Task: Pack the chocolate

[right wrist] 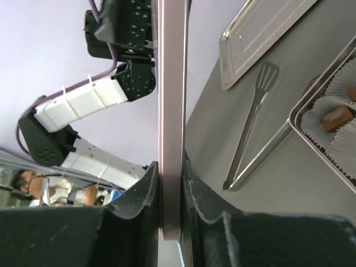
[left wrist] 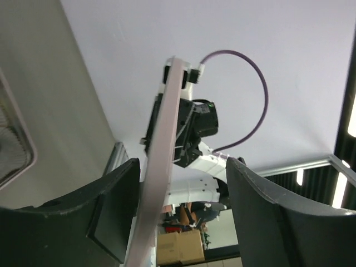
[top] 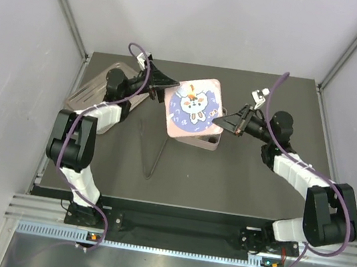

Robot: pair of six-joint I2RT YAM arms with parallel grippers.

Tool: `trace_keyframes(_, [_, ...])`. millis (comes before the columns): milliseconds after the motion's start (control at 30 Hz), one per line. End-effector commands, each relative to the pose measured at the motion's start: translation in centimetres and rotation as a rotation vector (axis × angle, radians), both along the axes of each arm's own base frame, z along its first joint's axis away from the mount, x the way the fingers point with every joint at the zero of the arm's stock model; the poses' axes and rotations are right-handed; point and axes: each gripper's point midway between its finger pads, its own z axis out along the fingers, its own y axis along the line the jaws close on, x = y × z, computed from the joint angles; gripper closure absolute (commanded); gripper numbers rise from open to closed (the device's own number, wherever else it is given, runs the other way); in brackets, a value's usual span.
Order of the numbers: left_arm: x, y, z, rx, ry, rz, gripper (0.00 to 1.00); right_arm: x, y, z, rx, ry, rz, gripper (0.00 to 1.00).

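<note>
Above tin (top: 212, 143), right gripper (top: 215, 119) pinches lid (top: 192, 109) (left gripper (top: 171, 84) apparently loose).

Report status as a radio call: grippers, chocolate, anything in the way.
Right gripper clamped on tin lid; left gripper open astride its edge. Chocolate in paper cups. Lid hangs over tin.

No word, number or brand can be read in any view. The pink lid (top: 192, 109) carries a printed cartoon animal with a few small marks around it, too small and blurred to make out as letters.
</note>
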Motion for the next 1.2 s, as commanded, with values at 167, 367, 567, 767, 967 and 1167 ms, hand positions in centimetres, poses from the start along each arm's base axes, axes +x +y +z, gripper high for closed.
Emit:
trace_keyframes(167, [3.9, 3.5, -4.8, 0.309, 0.014, 0.218, 0.29, 1.7, -2.9, 4.4, 0.132, -0.128, -0.173, 1.0])
trace_keyframes(367, [4.9, 6.8, -8.3, 0.541, 0.04, 0.36, 0.29, 3.9, -3.0, 2.2, 0.182, -0.039, -0.284, 1.0])
trace_keyframes(567, [4.2, 8.1, -8.9, 0.654, -0.004, 0.409, 0.29, 6.0, -2.5, -0.8, 0.223, 0.05, -0.402, 1.0])
trace_keyframes(767, [3.1, 8.2, -8.6, 0.661, -0.034, 0.405, 0.29, 7.0, -0.4, -3.7, 0.273, 0.13, -0.397, 1.0])
trace_keyframes(967, [2.5, 8.3, -8.0, 0.67, -0.058, 0.408, 0.29, 7.7, -0.2, -7.8, 0.249, 0.227, -0.429, 1.0])
trace_keyframes(1167, [2.3, 8.3, -7.4, 0.669, -0.075, 0.415, 0.29, 7.6, -0.1, -9.6, 0.219, 0.26, -0.429, 1.0])
